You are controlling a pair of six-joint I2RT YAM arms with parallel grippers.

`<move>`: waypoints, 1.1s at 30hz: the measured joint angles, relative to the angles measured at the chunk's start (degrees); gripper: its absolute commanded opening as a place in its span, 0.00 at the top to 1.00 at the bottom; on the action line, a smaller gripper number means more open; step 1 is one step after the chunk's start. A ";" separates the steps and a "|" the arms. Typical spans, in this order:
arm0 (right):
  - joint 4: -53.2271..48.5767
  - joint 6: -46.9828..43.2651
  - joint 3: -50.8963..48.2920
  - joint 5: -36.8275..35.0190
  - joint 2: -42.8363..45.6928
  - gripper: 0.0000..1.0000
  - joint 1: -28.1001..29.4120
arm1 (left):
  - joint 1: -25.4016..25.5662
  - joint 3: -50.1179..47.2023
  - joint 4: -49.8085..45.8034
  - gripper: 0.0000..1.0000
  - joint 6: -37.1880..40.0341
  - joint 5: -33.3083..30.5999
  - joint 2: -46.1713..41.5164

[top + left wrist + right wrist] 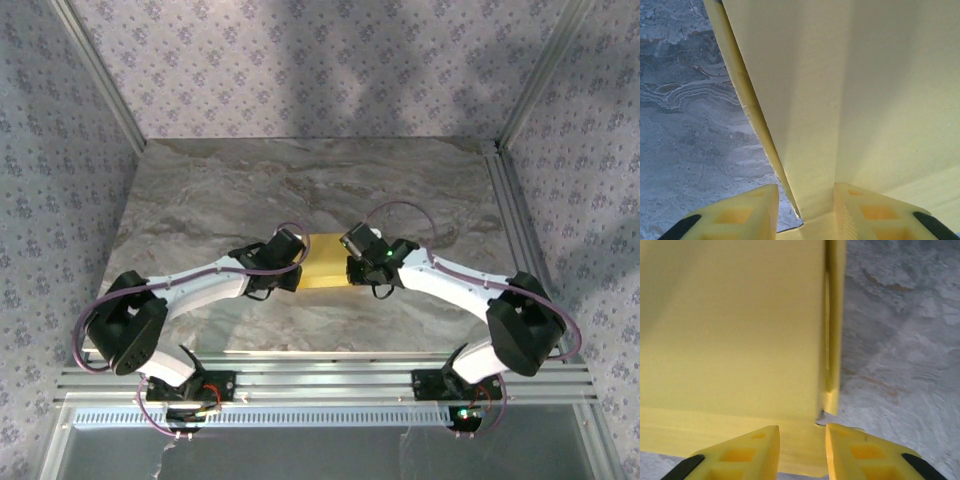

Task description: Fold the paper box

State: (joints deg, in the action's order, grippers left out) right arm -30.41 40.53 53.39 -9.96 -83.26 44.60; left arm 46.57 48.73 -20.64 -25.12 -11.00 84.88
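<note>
Matt card paper box (pixel 322 262), marbled table (pixel 300 190)

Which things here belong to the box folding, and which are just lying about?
Job: box; left gripper; right gripper.
Just there: table; walls; rails.

I count one paper box (pixel 322 262) at mid-frame, two grippers of mine, the left gripper (pixel 805 210) and the right gripper (pixel 802 450), and one table (pixel 250 190).
</note>
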 measured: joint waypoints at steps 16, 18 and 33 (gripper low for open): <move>2.29 0.61 -3.67 1.36 0.48 0.68 -1.68 | 0.61 1.22 -0.72 0.66 -1.03 -0.66 1.29; 3.17 0.83 -4.17 2.34 0.48 0.67 -2.16 | 0.72 1.27 -0.72 0.66 -1.07 -0.70 1.44; 8.85 2.71 -7.54 9.86 0.48 0.66 -5.88 | 0.81 1.29 -0.66 0.67 -2.10 -0.59 1.62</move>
State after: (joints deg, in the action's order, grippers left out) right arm -21.56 43.24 45.84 -0.10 -82.78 38.72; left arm 47.37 50.02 -21.30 -27.22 -11.60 86.50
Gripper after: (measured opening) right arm 0.344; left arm 0.337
